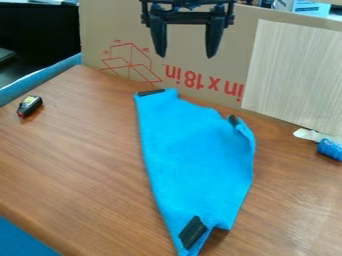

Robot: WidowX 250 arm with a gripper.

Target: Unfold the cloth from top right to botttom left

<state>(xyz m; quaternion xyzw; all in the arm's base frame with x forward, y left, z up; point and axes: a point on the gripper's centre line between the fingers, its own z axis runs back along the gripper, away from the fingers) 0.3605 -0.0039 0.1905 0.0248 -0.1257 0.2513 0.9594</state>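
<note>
**While the gripper hangs spread and unladen, the blue cloth lies folded below**

In the camera view, the pincer is at the top centre of the frame, its two fingers well apart with nothing between them, pointing down in front of the cardboard. The cloth lies on the wooden table, from just above the centre of the frame down to its bottom edge. Its left side runs long and fairly straight; its right side is uneven, curling up near a dark patch right of centre. Another dark patch marks the upper left tip, and a larger one sits near the bottom point.

The cloth should handle as light and soft, limp enough to droop from any pinch, with little risk of breaking. The raised edge by the right-hand patch looks the best place to take hold, since the fingers could get around it there; flat areas would be harder to pinch and might bring both layers up together. The patches look stiffer than the fabric and may grip or slip differently. The unfolding seems unstarted: it calls for a shallow pinch of the top layer, a modest lift, then a slow draw towards the lower left of the frame.
</note>
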